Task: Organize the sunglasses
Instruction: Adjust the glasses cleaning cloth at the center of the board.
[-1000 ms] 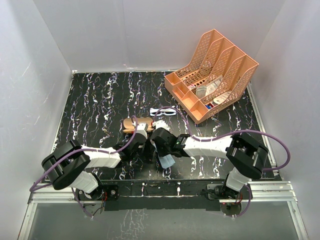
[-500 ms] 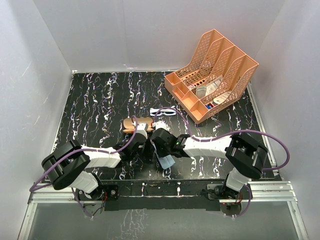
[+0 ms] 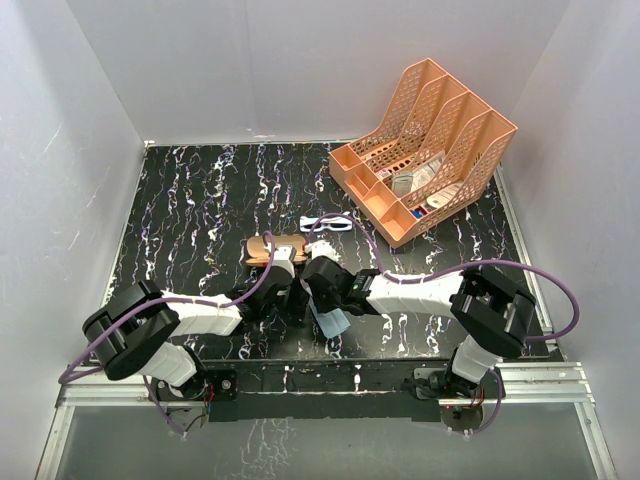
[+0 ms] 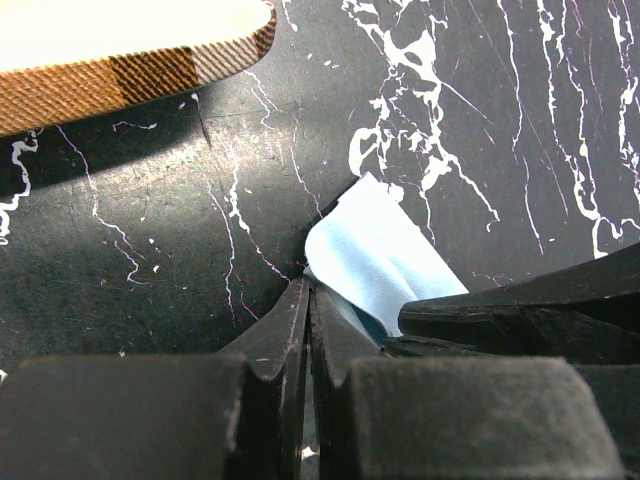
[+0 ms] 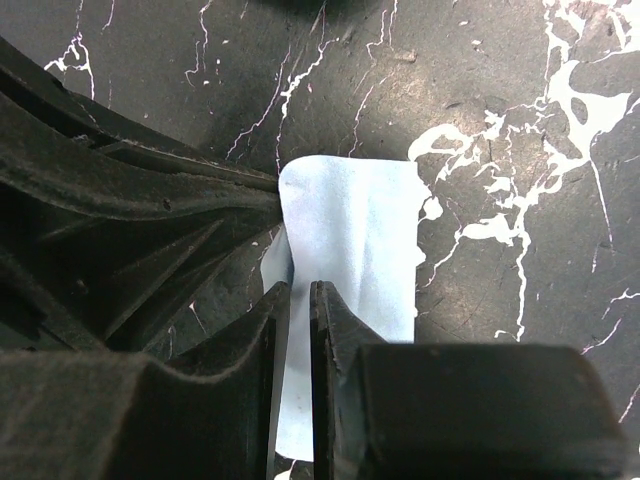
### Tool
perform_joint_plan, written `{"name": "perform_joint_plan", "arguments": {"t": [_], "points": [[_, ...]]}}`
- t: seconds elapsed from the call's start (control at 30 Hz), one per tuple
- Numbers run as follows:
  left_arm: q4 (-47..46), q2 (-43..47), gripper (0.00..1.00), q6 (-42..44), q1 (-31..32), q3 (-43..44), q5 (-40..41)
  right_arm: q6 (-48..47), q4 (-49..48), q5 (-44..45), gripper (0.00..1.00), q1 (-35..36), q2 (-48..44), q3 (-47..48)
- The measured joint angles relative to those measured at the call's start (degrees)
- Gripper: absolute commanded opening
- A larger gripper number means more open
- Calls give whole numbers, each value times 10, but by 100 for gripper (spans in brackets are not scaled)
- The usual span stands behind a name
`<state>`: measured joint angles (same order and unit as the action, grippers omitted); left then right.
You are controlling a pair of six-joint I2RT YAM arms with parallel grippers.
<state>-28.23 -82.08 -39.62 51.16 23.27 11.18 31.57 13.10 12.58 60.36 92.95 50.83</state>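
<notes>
Brown case [image 4: 120,50] just beyond fingers [image 4: 283,335]

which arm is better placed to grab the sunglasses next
Probably right. The sunglasses lie straight beyond the right gripper, while the plaid case lies close ahead of the left gripper. Only the left gripper is shut on the blue cloth, so it must release first.

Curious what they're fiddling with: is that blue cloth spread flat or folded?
Folded. The cloth curls over itself along a rounded crease, and a second layer shows underneath it in both wrist views.
</notes>
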Motion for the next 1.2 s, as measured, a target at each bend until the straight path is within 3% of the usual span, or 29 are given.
{"name": "perform_joint_plan", "arguments": {"t": [0.37,0.6,0.83,0.97,1.2], "points": [[0,0,0,0,0,0,0,-3,-3,8,12,0,8,7],[0,0,0,0,0,0,0,-5,-12,8,3,0,13,19],[0,0,0,0,0,0,0,-7,-15,8,1,0,29,23],[0,0,0,0,0,0,0,-7,-15,8,11,0,32,23],[0,0,0,0,0,0,0,-11,-16,8,15,0,32,23]]}}
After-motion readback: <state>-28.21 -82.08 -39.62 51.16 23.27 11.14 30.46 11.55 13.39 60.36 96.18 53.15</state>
